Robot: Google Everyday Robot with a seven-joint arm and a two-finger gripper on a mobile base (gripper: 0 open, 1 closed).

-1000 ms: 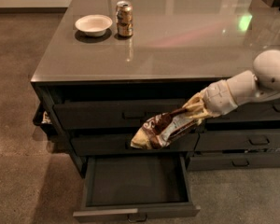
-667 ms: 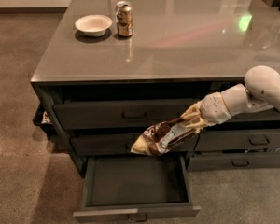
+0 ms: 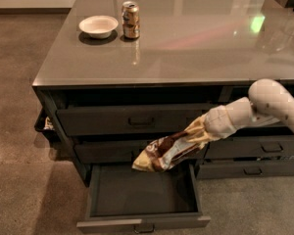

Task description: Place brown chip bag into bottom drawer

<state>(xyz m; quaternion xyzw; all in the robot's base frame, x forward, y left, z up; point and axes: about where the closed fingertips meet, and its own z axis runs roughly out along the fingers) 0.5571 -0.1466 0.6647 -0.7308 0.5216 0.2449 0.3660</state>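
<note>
While the gripper (image 3: pixel 204 130), up right of the open bottom drawer (image 3: pixel 137 196), has jaws pinching the brown chip bag (image 3: pixel 166 151) dangling over it, placing's underway; next, prob. lower & release.

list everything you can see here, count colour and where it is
brown chip bag: one, dark brown with pale panel and yellowish ends, in the air over the open drawer, hanging from the gripper
bottom drawer: one, dark grey, pulled open, lowest of the left column, nothing inside
closed drawers: at least four, dark grey, two above the open one, the rest in the right column
bowl: one, white, on the cabinet top, far left
soda can: one, tan and silver, upright just right of the bowl
cabinet top: one, glossy grey
floor: brown, all around the cabinet
arm: one, pale grey, reaching in from the right
gripper: one, at the bag's upper end, holding it
</note>
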